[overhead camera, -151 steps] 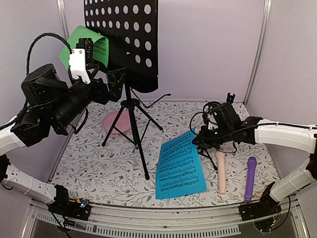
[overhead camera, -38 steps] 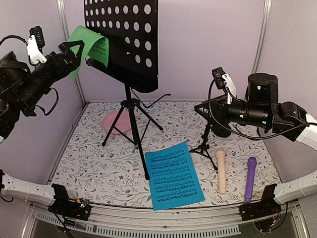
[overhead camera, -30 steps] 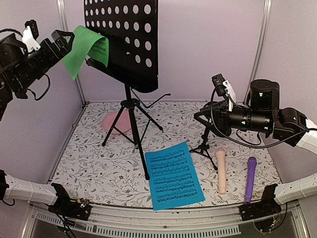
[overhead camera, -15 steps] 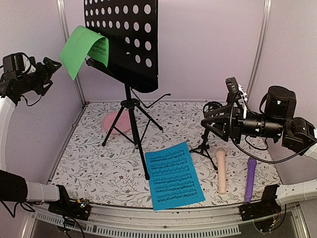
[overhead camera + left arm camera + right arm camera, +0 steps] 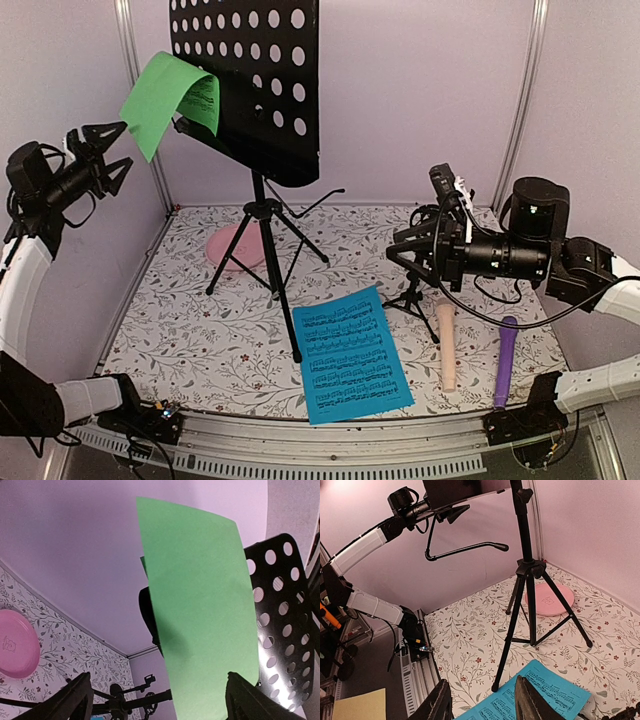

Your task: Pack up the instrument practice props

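Observation:
The green sheet-music paper (image 5: pixel 160 95) curls over the left edge of the black perforated music rack (image 5: pixel 250 70), which stands on its tripod (image 5: pixel 268 250). My left gripper (image 5: pixel 126 143) hovers open just left of it, and in the left wrist view the green paper (image 5: pixel 200 610) fills the space ahead of the left gripper (image 5: pixel 157 675). The blue sheet-music paper (image 5: pixel 350 355) lies flat at the front. A beige microphone (image 5: pixel 447 345) and a purple microphone (image 5: pixel 507 360) lie to its right. A small black mic support (image 5: pixel 412 295) stands below my right gripper (image 5: pixel 395 245), which is open and empty (image 5: pixel 481 678).
A pink plate (image 5: pixel 235 245) lies behind the tripod legs near the back left. Purple walls close in the floral table (image 5: pixel 200 330) on three sides. The tripod's legs (image 5: pixel 527 590) spread wide between the plate and the blue paper (image 5: pixel 545 695).
My left gripper drew back from the green paper, dropped lower and now points at it from the left. My right gripper rose higher. The paper stayed on the rack.

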You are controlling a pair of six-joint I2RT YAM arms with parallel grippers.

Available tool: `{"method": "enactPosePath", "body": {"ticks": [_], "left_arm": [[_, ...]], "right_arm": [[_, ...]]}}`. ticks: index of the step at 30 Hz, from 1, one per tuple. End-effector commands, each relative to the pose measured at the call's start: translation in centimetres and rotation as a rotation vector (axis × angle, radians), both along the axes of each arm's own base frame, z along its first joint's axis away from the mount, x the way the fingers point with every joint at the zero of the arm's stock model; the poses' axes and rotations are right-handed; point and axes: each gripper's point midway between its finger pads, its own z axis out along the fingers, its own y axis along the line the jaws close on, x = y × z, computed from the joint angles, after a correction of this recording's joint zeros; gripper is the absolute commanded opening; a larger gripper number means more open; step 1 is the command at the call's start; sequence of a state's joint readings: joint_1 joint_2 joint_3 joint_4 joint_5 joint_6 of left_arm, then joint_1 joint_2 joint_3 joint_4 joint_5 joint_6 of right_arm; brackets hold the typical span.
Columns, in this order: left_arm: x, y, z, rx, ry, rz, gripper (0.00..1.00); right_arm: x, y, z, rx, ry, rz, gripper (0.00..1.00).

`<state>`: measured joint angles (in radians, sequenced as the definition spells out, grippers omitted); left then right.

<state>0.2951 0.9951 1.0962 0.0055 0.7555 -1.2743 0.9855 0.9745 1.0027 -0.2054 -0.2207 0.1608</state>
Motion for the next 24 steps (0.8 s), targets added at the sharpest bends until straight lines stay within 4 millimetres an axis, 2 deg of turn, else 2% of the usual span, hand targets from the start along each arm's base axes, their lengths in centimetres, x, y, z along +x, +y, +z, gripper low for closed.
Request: {"method": "enactPosePath", "body": {"ticks": [1,10,19,24], "left_arm": [[-1.0,-1.3,3.3,-0.04,-0.119,-0.102,0.93],[0.1,-3.6,2.4,-0.087,-0.121,-0.23,0.84],[0.4,-4.0,2.8,-0.124,-0.153,-0.257,0.72],[0.4,-4.1,3.0,-0.142,-0.166,-0.264,0.59]], "right_arm": [[0.3,0.5,0.7,0.021,-0.041,0.006,0.43],[0.7,0.8,0.5,0.016,-0.056,-0.001,0.43],[0.8,0.7,0.3,0.017,-0.047,-0.012,0.42],[0.9,0.7,0.2,0.019,-0.043,-0.016,0.42]]}}
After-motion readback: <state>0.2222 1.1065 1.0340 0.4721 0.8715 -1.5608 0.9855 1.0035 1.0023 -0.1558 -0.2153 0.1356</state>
